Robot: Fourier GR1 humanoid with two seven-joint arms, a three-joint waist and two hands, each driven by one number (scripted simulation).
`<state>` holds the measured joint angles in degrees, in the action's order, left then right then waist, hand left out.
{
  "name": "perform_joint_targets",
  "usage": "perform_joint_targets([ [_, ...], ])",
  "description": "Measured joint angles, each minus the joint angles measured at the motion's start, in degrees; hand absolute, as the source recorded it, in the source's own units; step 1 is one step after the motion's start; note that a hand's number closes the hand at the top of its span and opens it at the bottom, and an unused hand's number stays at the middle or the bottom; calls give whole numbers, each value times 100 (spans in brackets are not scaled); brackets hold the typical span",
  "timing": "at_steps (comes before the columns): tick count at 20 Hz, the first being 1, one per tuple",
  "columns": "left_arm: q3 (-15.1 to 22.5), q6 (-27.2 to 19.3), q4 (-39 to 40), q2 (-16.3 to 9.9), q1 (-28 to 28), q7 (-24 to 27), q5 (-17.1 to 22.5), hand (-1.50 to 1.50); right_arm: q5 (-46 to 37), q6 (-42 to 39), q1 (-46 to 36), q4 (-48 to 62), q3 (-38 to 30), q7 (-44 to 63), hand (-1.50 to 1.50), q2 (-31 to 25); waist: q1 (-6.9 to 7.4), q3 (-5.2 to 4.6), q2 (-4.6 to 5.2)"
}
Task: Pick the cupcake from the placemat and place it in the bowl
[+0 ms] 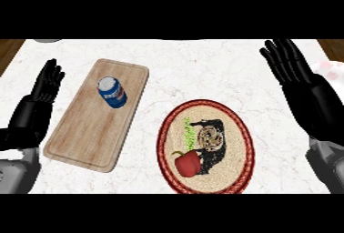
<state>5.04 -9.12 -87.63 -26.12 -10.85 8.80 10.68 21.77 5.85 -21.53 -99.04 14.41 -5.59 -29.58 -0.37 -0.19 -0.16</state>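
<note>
An oval woven placemat [235, 136] with a red rim lies at the centre right of the counter. On its lower left part sits a red cupcake. A white and pink thing [332, 70] peeks out at the right edge, partly hidden behind my right hand [302, 86], and I cannot tell what it is. That hand is open, its fingers straight and pointing away, to the right of the mat. My left hand [37, 102] rests open at the left edge, fingers up. No bowl shows clearly.
A wooden cutting board [87, 136] lies slanted at the left, with a blue can [112, 92] on its far part. A sliver of a grey round thing [46, 41] shows at the top left edge. The counter [201, 68] is white marble.
</note>
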Motion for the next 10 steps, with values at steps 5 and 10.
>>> perform_joint_targets([
  [5,88,-144,-22,11,-187,-234,-197,0,843,-1492,-203,458,466,-182,150,218,385,46,165],
  [10,266,-343,50,101,-315,-660,-397,0,884,-2399,-499,1685,472,-655,-150,189,580,64,271],
])
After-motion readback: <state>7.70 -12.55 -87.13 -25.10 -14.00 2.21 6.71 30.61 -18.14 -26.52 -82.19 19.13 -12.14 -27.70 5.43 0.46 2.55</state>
